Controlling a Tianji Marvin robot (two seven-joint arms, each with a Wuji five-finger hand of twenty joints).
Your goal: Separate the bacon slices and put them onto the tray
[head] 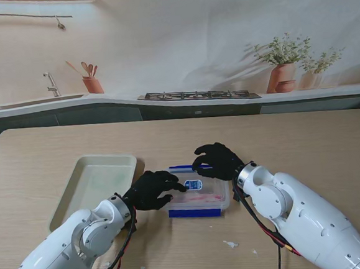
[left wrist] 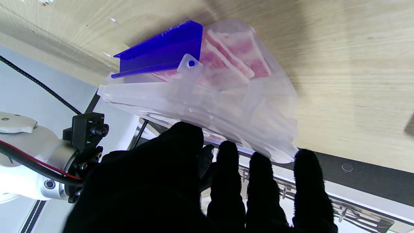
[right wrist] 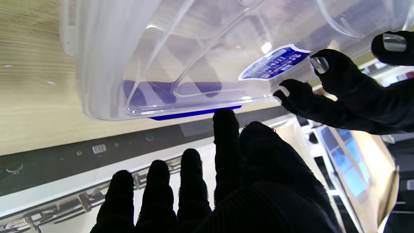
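Note:
A clear plastic container (head: 198,195) with blue side clips and a labelled lid stands at the table's middle. Pink bacon slices (left wrist: 233,61) show through its wall. My left hand (head: 152,189) lies at the container's left end, its fingertips (right wrist: 323,66) resting on the lid beside the label, holding nothing. My right hand (head: 216,161) hovers over the container's far right edge with its fingers (right wrist: 224,129) spread, close to the far blue clip (right wrist: 194,113). The pale green tray (head: 78,186) lies to the left of the container with nothing in it.
Small white scraps (head: 231,244) lie on the wood nearer to me than the container. The table's far edge (head: 179,118) meets a dark counter with a sink and a hob behind it.

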